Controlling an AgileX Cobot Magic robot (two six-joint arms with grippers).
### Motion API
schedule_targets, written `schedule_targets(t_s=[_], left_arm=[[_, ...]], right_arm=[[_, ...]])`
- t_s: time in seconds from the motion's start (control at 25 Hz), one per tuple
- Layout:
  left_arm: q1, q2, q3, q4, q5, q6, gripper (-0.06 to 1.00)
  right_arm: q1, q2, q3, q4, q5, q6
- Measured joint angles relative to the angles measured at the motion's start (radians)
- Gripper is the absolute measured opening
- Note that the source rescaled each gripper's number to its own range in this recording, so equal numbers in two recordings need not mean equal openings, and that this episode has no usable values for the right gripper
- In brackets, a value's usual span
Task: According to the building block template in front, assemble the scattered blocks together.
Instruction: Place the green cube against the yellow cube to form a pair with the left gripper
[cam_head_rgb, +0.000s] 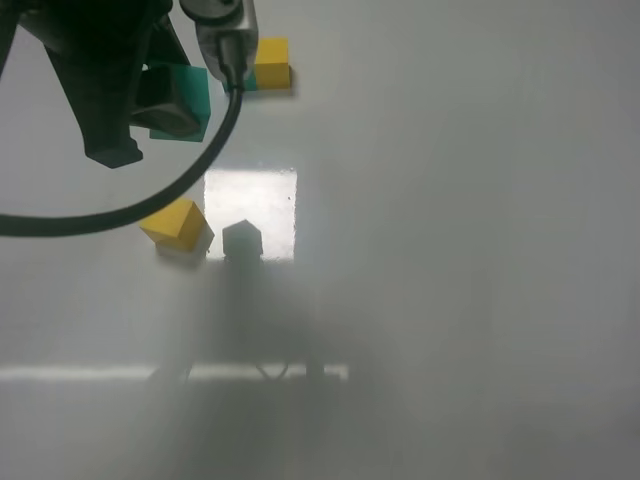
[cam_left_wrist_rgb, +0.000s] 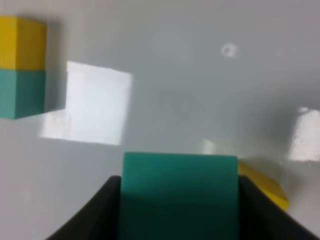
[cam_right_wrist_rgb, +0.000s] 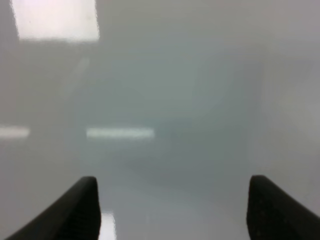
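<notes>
Overhead, the left gripper (cam_head_rgb: 158, 104) was recorded at the upper left of the frame. Its arm reached in from the top edge, and a black cable (cam_head_rgb: 150, 200) looped below it. Its dark fingers (cam_left_wrist_rgb: 95, 215) were clamped on opposite sides of the teal cube (cam_head_rgb: 186, 98), which appeared raised off the white tabletop (cam_head_rgb: 450, 250).

The yellow cube (cam_head_rgb: 178, 223) lay loose on the tabletop at left of centre, below the gripper in the frame. It was turned at an angle and sat just beside a bright square reflection (cam_head_rgb: 250, 212). In the left wrist view, one corner of this yellow cube (cam_left_wrist_rgb: 265, 189) showed past the edge of the held teal cube (cam_left_wrist_rgb: 180, 192).

The building block template (cam_head_rgb: 268, 65) stood at the top of the overhead frame, just right of the gripper. Its yellow half was plain to see, while its teal half was mostly hidden behind the arm. The left wrist view showed both halves of the template (cam_left_wrist_rgb: 22, 67) joined.

The right gripper (cam_right_wrist_rgb: 172, 215) did not appear overhead. Its own view showed the jaws spread wide with only bare tabletop between them.
</notes>
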Motion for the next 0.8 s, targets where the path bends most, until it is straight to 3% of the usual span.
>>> schedule_targets(t_s=[0.36,0.56,0.8], left_arm=[[0.179,-0.186,0.272,-0.029,-0.004,0.030,0.03],[0.283,-0.253,0.414,-0.103,-0.111,0.160,0.03],[0.377,-0.257,0.438,-0.138,-0.195,0.361,0.03]], right_arm=[[0.000,0.000,0.000,0.000,0.000,0.000],[0.000,0.000,0.000,0.000,0.000,0.000],[0.000,0.000,0.000,0.000,0.000,0.000]])
